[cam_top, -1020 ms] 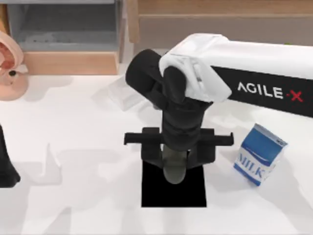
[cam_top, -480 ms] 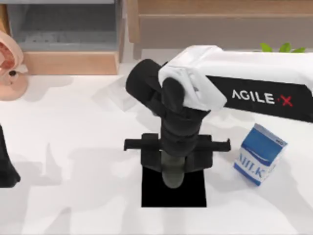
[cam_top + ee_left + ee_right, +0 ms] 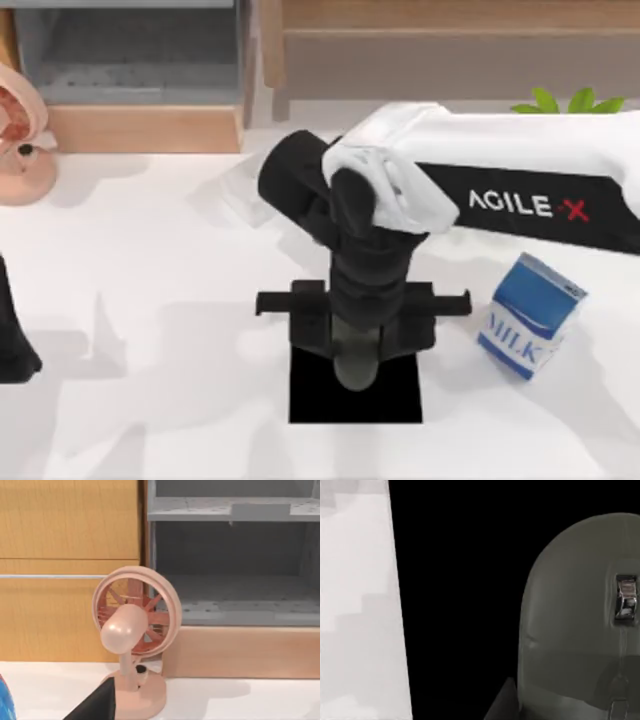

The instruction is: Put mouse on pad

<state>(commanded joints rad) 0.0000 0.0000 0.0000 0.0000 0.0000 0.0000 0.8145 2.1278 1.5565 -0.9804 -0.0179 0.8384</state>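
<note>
Right gripper (image 3: 356,352) hangs over the far edge of the pad (image 3: 400,400), its fingers hidden under the wrist in the top view, so whether they pinch the mouse (image 3: 355,365) or stand spread can't be told from here. The mouse, grey-green and rounded, pokes out below the gripper's black crossbar, over the pad's far half, approx. centred side to side. In the right wrist view the mouse (image 3: 580,620) looms large w/ its scroll wheel showing, black pad (image 3: 460,580) behind it and a strip of white counter (image 3: 355,605) beyond the pad's edge; it looks to be on or just above the mat, but contact isn't clear.

The right arm (image 3: 520,180), white w/ AgileX lettering, reaches in from the top view's right and bends down at a black wrist. A blue milk carton (image 3: 530,315) stands tilted on the white counter (image 3: 150,260) to the pad's right, apart from it. Green leaves (image 3: 565,102) peek over the arm at the back.

Left arm is parked at the counter's left edge, seen as a dark shape (image 3: 12,340). A pink desk fan (image 3: 20,130) sits at the far left; the left wrist view faces that fan (image 3: 132,630) in front of wooden cabinets (image 3: 65,570) and a grey shelf unit (image 3: 230,565).
</note>
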